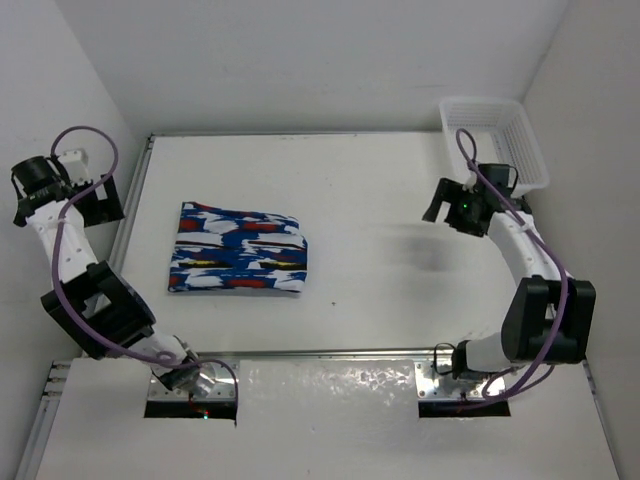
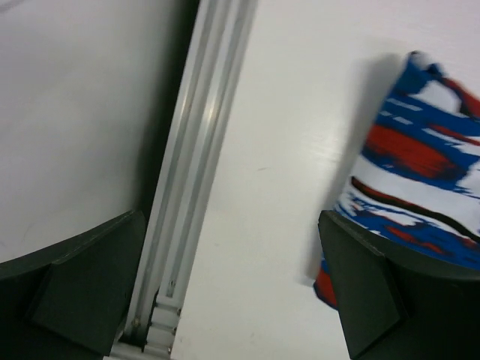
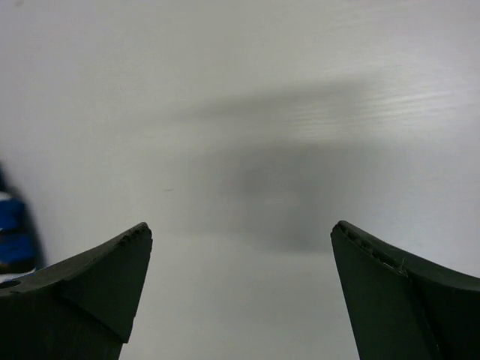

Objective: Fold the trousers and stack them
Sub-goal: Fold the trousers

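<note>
Starting at the far right corner of the white worktop [image 1: 380,260]: a white plastic lattice basket [image 1: 497,140] sits there, and all that shows inside it is its own mesh floor and walls.

Over to the left half now, where the royal blue soft fabric trousers with white, red, black and small yellow brushstroke patches [image 1: 238,250] lie flat on the worktop. They are folded into a compact, roughly rectangular bundle, nearer the left edge than the right and about midway between the far and near edges. The folded edges look tidy, and one far corner is slightly rounded. The left wrist view catches the bundle's thickness at that end, its layers casting a shadow on the white surface [image 2: 420,172]. A sliver of blue just peeks in at the left of the right wrist view [image 3: 10,225].

The left pincer [image 1: 103,200] hangs over the left edge above the grey aluminium rail [image 2: 195,187], jaws spread wide and gripping nothing, apart from the trousers. The right pincer [image 1: 437,202] hovers above bare worktop near the basket, likewise released with its dark fingers [image 3: 90,285] well separated, its shadow falling on the surface below.
</note>
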